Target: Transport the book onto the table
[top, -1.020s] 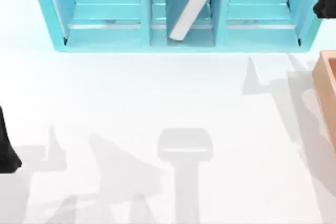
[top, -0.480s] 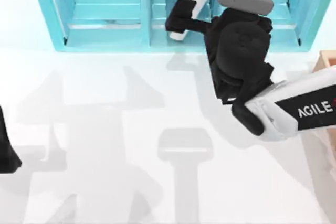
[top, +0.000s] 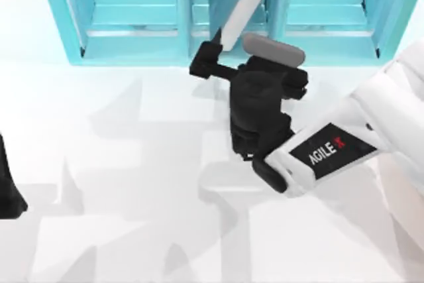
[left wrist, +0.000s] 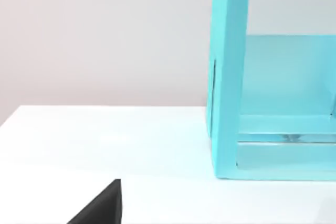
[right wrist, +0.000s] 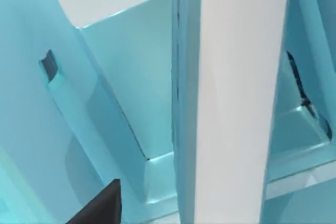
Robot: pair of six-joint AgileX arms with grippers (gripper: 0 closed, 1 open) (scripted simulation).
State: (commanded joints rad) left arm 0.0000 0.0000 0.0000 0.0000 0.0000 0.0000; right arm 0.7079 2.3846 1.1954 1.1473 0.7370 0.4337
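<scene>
Inside the turquoise shelf unit's (top: 132,44) middle compartment the light-blue book (top: 242,8) leans tilted, the right gripper (top: 213,57) at its lower end, grip impossible to tell, the left arm (top: 8,183) parked at the white table's (top: 119,164) left edge

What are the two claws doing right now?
Left gripper: parked at the table's left edge; cannot be told.
Right gripper: at the book in the shelf; grip cannot be told.

The book (top: 242,4) leans in the shelf's (top: 132,51) middle compartment, far on the table (top: 132,164); right gripper (top: 215,54) just before it.
</scene>
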